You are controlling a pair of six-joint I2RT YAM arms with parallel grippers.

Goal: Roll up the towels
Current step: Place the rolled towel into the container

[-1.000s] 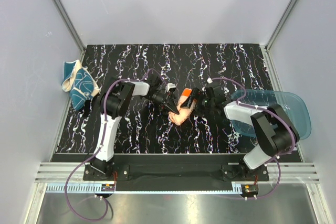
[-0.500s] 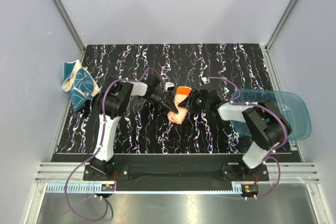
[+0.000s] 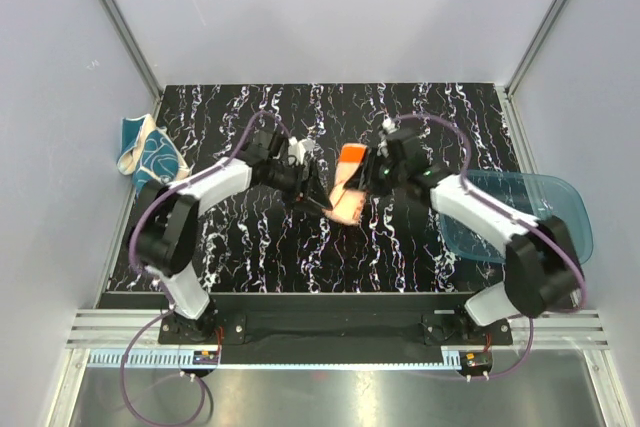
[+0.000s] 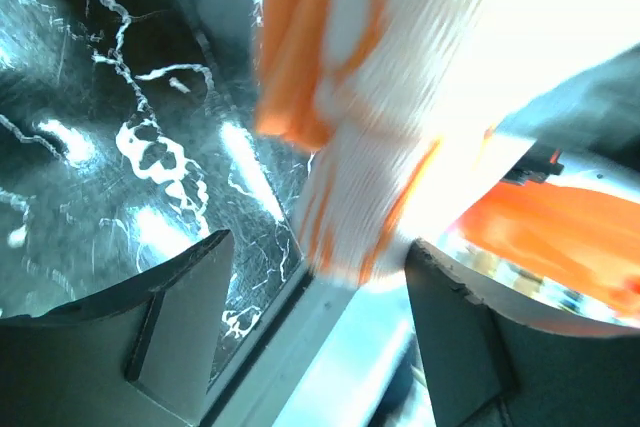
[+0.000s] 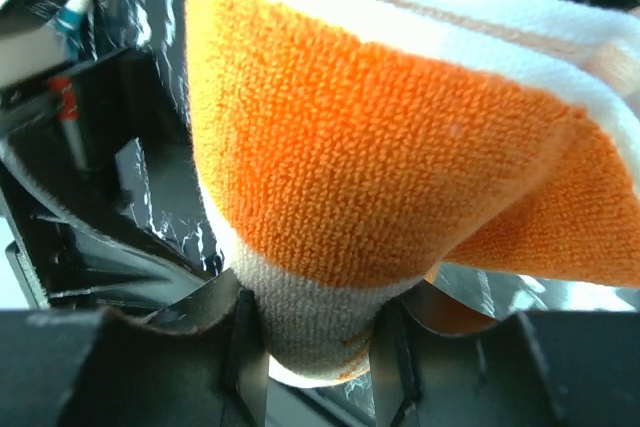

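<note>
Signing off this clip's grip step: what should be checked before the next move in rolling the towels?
1. Hold of right gripper on orange towel: ok, the cloth is pinched between its fingers.
2. Hold of left gripper on that towel: not ok, jaws wide, cloth loose between them.
3. Orange towel rolled: not ok, it is a folded bundle between the arms.
4. Teal towel rolled: not ok, crumpled at the left edge of the table.
5. Orange towel lifted off the table: ok, the right gripper holds it up.

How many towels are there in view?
2. The orange towel is at the centre, held by the right gripper; the teal towel lies at the left edge of the table. None seems hidden.
</note>
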